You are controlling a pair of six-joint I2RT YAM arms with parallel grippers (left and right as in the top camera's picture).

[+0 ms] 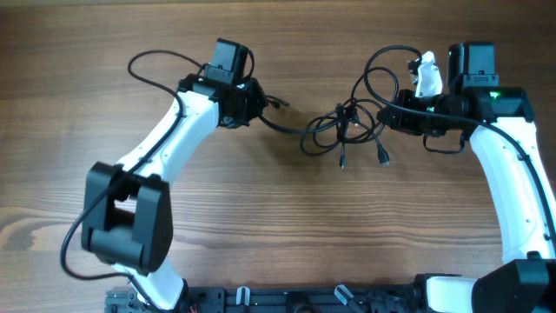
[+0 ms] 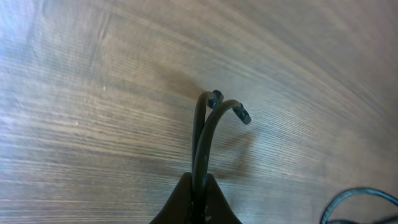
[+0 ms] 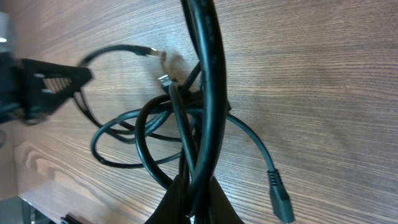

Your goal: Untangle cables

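Both arms are on the job. The cables [image 1: 346, 124] lie mid-desk between the two pincers, bunched into a knot, with a wide loop [image 1: 382, 65] thrown up toward the far edge and two loose plugs [image 1: 382, 158] trailing toward the near side. The desk [image 1: 261, 226] is bare wood otherwise.

The left pincer [image 1: 258, 102] is clamped together on two strands. In its wrist view, two short ends [image 2: 214, 97] poke out just past the jaws, and two strands run from it across to the knot. The right pincer [image 1: 389, 117] is clamped on the other side of the bundle. Its wrist view shows more than one strand pinched at once, with the knot [image 3: 165, 124] just beyond the tips.

The step in hand looks like pulling the two sides apart to open the knot. To do it well:
- Draw apart slowly, along the line between the pincers, low over the desk.
- Watch the middle: if the loops shrink instead of slipping, stop, since that tightens the knot.
- The right grip on several strands will probably drag the whole bunch. Re-gripping a single strand near a free plug looks smarter.
- The left grip sits close to the ends, so a hard tug could slip them out.
- Feed the loose plugs back through the loops rather than forcing them.
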